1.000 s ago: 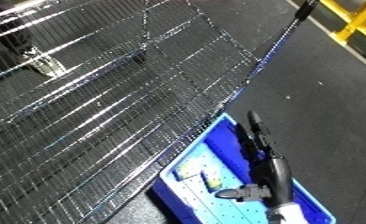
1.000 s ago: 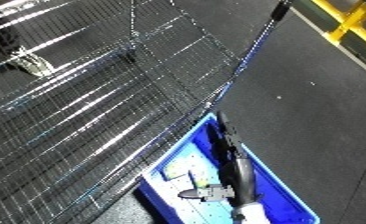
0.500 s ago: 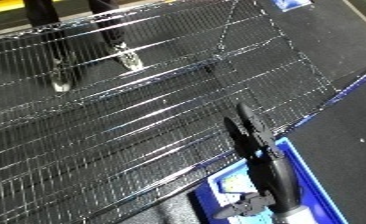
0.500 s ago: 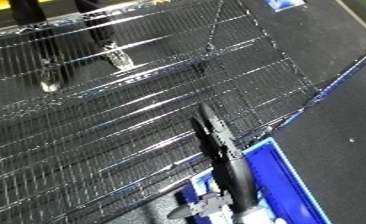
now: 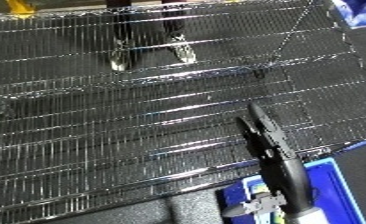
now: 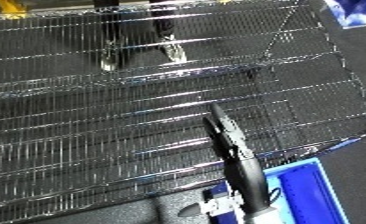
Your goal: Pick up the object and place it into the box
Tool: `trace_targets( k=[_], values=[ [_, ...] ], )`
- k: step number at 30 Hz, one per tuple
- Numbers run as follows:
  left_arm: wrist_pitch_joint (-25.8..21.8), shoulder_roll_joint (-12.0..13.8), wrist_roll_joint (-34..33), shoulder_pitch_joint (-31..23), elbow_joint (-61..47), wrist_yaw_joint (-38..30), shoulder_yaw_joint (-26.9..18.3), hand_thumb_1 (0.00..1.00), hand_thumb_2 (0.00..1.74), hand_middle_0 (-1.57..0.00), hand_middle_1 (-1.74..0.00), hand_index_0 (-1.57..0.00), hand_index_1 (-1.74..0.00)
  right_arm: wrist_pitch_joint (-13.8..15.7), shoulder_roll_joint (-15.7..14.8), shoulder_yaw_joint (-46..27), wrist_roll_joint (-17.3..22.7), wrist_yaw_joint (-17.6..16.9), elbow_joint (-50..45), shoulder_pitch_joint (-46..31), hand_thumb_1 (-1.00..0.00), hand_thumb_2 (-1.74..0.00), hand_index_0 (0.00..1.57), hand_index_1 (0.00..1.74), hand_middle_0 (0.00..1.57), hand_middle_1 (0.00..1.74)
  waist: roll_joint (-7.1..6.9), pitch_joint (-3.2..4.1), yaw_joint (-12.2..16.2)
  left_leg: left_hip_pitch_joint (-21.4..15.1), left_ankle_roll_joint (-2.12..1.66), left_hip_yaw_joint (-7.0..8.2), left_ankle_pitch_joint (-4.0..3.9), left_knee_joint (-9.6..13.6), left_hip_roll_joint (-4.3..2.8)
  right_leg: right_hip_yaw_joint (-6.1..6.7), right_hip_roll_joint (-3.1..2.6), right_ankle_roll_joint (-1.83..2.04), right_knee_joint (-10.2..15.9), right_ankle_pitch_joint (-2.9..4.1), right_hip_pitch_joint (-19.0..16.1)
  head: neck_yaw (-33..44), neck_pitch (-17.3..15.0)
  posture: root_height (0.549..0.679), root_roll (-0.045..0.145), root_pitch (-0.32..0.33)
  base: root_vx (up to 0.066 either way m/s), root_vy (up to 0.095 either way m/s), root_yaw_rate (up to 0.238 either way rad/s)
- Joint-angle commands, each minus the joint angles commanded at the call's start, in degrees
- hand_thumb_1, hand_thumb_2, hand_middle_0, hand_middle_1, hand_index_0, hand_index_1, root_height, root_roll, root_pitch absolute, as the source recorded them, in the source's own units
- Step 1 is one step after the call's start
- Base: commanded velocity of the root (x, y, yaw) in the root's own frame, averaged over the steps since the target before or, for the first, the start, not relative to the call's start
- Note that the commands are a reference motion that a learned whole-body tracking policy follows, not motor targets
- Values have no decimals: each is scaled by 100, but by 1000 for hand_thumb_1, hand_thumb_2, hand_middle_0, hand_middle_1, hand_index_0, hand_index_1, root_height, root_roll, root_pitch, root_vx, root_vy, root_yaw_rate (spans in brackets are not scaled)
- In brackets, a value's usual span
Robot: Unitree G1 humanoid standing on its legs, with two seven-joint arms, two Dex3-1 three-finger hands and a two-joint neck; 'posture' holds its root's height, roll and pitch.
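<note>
At the near edge, low on the right, lies the blue bin [image 5: 326, 182], and over its lower corner the white and grey base of the right hand shows. From there the right hand [image 5: 266, 137] reaches up and forward over the front edge of the wire shelf [image 5: 117, 130]. Its black fingers are straight and close together, and they hold nothing. The left hand shows in no view.

Beyond the hand, the wire shelf fills most of both views, and I see no loose object lying on its grid. Farther, through the wires, the feet of a person [image 5: 148, 50] stand on the dark floor, away from the task's things.

I judge that the hand is between steps. To do this well, it should keep its fingers above the wires so that they do not catch in the grid.

No brand, label or writing can be read anywhere.
</note>
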State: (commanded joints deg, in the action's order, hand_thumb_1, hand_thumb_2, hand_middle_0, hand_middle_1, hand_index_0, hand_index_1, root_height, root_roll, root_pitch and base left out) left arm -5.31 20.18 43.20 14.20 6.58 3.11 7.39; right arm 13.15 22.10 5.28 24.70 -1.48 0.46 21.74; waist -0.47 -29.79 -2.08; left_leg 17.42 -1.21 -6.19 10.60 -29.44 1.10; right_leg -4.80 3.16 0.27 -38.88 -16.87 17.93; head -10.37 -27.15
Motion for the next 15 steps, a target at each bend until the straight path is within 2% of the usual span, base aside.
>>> trace_targets(
  k=[10, 15],
  values=[
    [-181, 11, 52, -172, -34, -102, -116, 1000, 1740, -1570, -1740, -1570, -1740, 136, -85, 50, 104, -210, 265, -81, 0, 0, 0, 0, 0, 0, 9, 0, -142, 68, 0, -61, -43, -34, 27, -101, 66, -18, -130, -57, 10, 70, -15, 651, 48, -9, 15, 4, 92],
    [-209, 8, 61, -199, -24, -51, -102, 1000, 1740, -1570, -1740, -1570, -1740, 222, -88, 40, 42, -353, 340, -105, 0, 0, 0, 0, 0, 0, 3, 0, -147, 86, 8, -62, -49, -30, 48, -112, 94, 0, -129, -42, 26, 4, 63, 651, 48, -8, 4, 7, 27]
  ],
)
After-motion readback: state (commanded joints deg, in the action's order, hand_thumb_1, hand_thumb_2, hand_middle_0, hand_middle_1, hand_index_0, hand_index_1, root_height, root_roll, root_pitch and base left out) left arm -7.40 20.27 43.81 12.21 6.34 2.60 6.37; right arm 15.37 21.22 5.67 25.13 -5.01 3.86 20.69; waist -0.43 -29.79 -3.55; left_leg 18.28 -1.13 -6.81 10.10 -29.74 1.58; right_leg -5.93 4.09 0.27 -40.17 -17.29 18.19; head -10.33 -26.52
